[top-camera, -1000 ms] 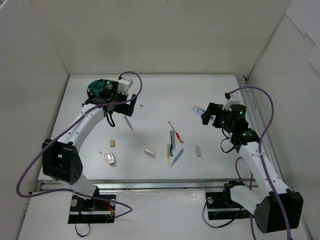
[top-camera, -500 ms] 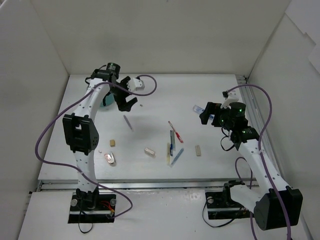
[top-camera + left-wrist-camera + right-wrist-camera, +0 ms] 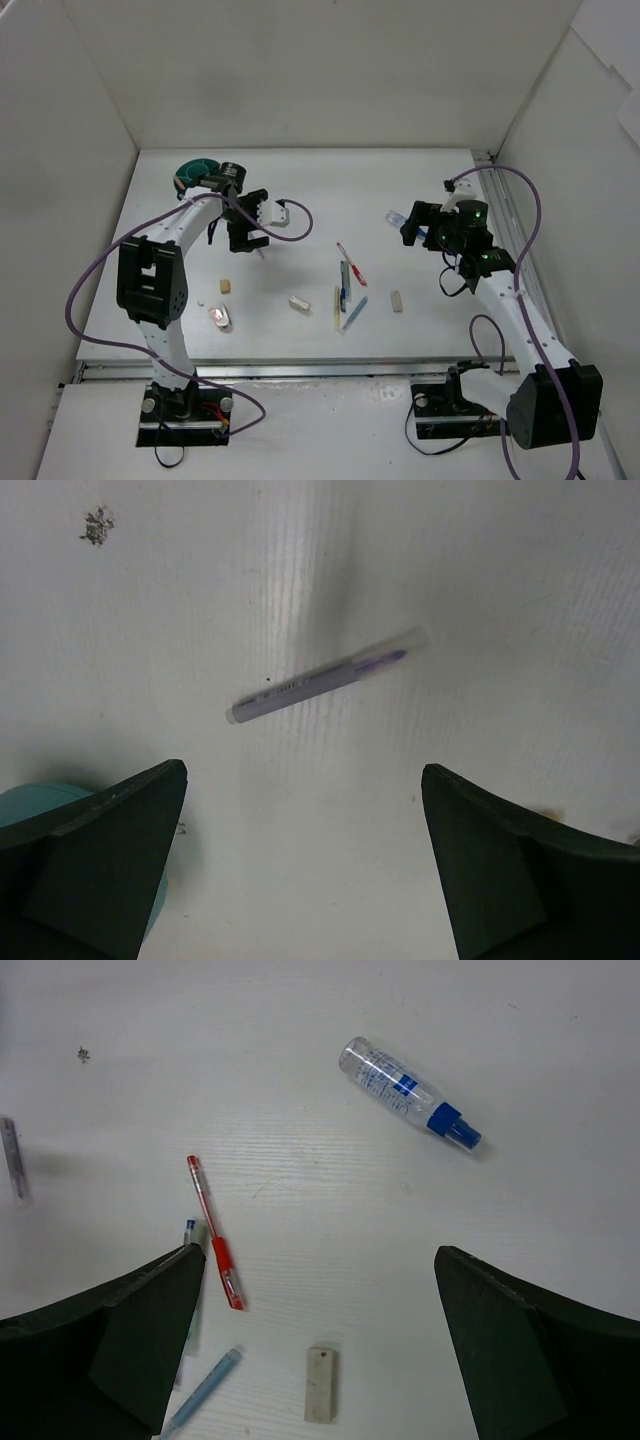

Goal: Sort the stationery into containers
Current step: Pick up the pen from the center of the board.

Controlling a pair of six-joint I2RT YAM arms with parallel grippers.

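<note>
Left hand [image 3: 302, 770] splayed, empty, purple pen [image 3: 320, 675] flat at its 12 o'clock; cup [image 3: 195, 172] at 10 o'clock of surface [image 3: 320, 185]. Right hand [image 3: 320, 1250] splayed, empty, red pen [image 3: 215, 1232] at its 9 o'clock. Risk: purple pen lies almost along closing line, pinch may miss. Versus earlier frame: left arm [image 3: 185, 230] swung from cup toward pen
</note>
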